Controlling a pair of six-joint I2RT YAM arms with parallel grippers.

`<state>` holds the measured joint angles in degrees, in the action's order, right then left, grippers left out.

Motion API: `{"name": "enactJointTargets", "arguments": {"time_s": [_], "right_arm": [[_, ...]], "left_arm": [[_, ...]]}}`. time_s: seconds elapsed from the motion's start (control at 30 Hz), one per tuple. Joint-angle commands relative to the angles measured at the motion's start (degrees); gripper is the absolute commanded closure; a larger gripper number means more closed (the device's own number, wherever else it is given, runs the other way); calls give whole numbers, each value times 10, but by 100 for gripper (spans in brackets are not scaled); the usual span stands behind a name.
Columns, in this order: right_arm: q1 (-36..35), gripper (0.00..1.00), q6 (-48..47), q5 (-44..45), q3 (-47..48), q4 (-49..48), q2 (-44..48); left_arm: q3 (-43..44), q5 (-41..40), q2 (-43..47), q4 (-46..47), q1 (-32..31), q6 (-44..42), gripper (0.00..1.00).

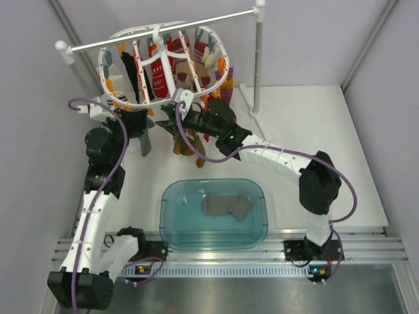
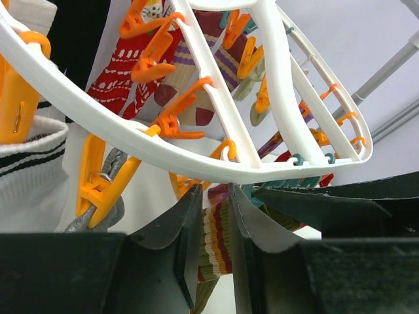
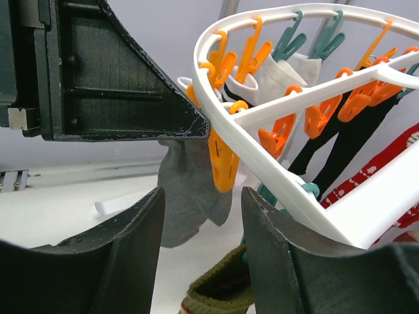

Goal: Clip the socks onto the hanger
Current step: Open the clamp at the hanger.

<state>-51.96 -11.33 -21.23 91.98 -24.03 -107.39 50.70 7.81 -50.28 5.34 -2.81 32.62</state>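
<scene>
1. The white plastic oval ring hanger with orange and teal clips [image 1: 105,70] hangs from the white metal rail stand [image 1: 171,29], toward 11 o'clock on the table in the top view
2. One plain mid-grey ankle sock [image 3: 186,190] dangles from an orange plastic clip [image 3: 221,157] on the ring's rim, at about 7 o'clock of the hanger as seen from above
3. The second mid-grey ankle sock [image 1: 226,206] lies crumpled inside the translucent teal plastic tub [image 1: 163,216], at 6 o'clock on the table, well apart from the hanger
4. The left gripper [image 2: 215,203] sits just under the rim beside the clipped sock; its jaws stand a narrow gap apart, nothing between them
5. The right gripper [image 3: 201,196] faces that same clip from the 3 o'clock side, jaws wide apart and holding nothing
6. A red patterned sock [image 1: 177,52], a black sock [image 1: 131,72] and a striped olive-brown sock [image 2: 216,242] also hang from the clips
</scene>
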Motion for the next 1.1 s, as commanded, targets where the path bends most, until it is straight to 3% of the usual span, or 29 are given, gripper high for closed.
{"name": "enactJointTargets", "arguments": {"time_s": [0.0,0.73,1.07], "right_arm": [[-7,50,3,-3,32,-19,0],[-7,49,-4,4,22,-12,14],[-7,49,-1,2,20,-13,17]], "left_arm": [[9,-4,0,47,-3,-14,73],[-5,37,55,-16,-3,-41,68],[-9,-3,46,-16,-4,-43,69]]}}
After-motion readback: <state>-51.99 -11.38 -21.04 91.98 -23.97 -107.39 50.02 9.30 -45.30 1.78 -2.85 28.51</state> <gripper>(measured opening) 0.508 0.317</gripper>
